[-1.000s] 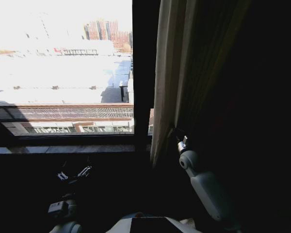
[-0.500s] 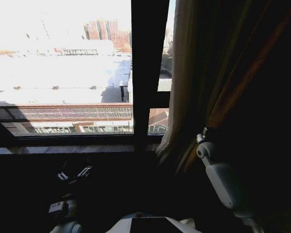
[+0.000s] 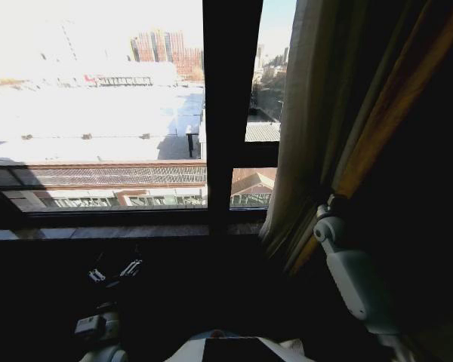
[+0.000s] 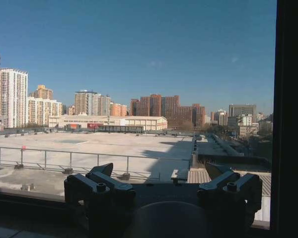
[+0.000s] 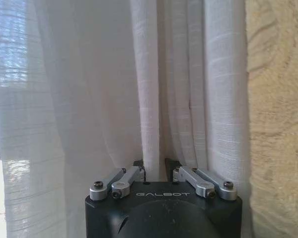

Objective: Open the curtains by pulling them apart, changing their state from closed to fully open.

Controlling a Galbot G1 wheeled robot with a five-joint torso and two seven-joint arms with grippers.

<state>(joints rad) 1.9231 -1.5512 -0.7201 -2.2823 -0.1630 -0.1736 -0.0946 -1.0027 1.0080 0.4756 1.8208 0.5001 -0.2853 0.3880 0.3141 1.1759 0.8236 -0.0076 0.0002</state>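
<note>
Sheer white pleated fabric, the curtains point(image 3: 302, 143), hangs bunched at the right of the head view, running from the top edge down to about the level of the sill. A thicker cream edge fold point(image 5: 278, 99) lies along the far right of the right wrist view, just beside the pleats. In that same view the right gripper point(image 5: 158, 171) has its fingers drawn in close on a single pleat at lower centre, the fabric passing between the two tips. From the head camera the right arm point(image 3: 355, 279) rises from the lower right, its wrist pressed up against the gathered cloth.

Left of the curtain stands a dark window-frame bar point(image 3: 230, 105), upright in the middle of the head view, with bare glass on both sides of it and sunlit rooftops and distant towers beyond. The window sill point(image 3: 98, 232) crosses below the glass.

The left gripper point(image 4: 164, 183) sits low in the left wrist view, fingers spread wide apart and holding nothing, facing the bare pane.
</note>
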